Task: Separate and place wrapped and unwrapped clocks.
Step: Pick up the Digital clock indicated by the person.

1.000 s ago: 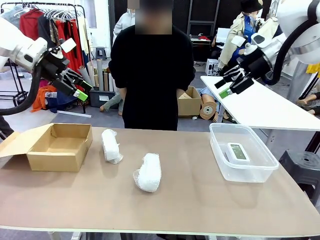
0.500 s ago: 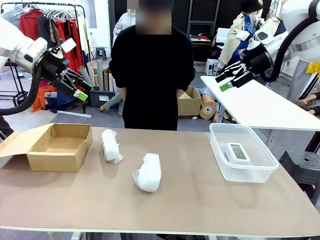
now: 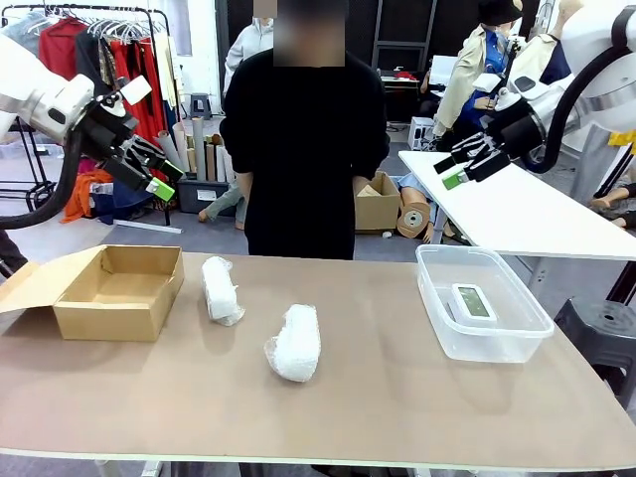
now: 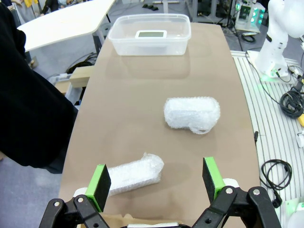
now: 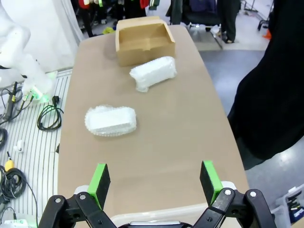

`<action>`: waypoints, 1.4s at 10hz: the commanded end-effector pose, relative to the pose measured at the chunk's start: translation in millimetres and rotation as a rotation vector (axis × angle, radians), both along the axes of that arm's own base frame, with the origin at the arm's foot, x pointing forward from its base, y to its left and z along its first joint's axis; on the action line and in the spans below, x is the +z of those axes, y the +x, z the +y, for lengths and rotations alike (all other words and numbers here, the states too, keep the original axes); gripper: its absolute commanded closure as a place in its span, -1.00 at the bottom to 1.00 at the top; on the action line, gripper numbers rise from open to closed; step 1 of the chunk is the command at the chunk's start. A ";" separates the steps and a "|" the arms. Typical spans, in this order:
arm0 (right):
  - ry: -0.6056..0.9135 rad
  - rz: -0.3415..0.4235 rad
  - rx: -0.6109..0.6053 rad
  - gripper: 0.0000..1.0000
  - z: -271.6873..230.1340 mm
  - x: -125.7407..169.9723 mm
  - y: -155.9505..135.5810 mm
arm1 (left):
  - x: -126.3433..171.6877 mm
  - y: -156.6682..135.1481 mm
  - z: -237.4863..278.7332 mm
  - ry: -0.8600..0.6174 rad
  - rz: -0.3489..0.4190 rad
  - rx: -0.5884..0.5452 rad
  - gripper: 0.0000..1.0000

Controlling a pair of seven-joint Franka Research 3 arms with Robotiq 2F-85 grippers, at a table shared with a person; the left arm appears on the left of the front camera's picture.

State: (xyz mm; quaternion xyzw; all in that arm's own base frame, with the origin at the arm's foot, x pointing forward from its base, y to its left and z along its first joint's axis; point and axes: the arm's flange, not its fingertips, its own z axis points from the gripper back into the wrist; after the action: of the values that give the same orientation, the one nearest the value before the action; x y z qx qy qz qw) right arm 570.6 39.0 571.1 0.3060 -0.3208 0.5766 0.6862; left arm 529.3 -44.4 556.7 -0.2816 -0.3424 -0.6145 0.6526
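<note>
Left gripper (image 3: 159, 177) and right gripper (image 3: 449, 171) were held splayed and empty, high near the worktop's far corners. The far bundle (image 3: 221, 289) and near bundle (image 3: 294, 343) were seen mid-worktop, and the bare clock (image 3: 473, 301) was set in the tub (image 3: 484, 344) by the right edge. A bundle would best be pinched squarely across its narrow waist.

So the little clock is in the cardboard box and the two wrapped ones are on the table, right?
Not quite. The little clock sits in the clear plastic tub, not the cardboard box; the front view shows it. The two wrapped ones do lie on the table.
</note>
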 end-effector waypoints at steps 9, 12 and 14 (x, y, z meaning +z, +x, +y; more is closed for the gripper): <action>-0.002 -0.007 -0.005 -1.00 -8.3 -3.1 1.1 | 2.3 -0.7 0.1 -0.001 -0.004 0.001 -1.00; -0.002 -0.007 -0.005 -1.00 -8.3 -3.1 1.1 | 2.3 -0.7 0.1 -0.001 -0.004 0.001 -1.00; -0.002 -0.007 -0.005 -1.00 -8.3 -3.1 1.1 | 2.3 -0.7 0.1 -0.001 -0.004 0.001 -1.00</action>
State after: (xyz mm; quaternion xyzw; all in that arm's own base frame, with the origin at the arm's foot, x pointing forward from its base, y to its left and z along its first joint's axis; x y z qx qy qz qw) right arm 571.9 30.5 567.3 0.3026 -0.3229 0.5762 0.6872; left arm 529.3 -44.4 556.7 -0.2816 -0.3424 -0.6145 0.6526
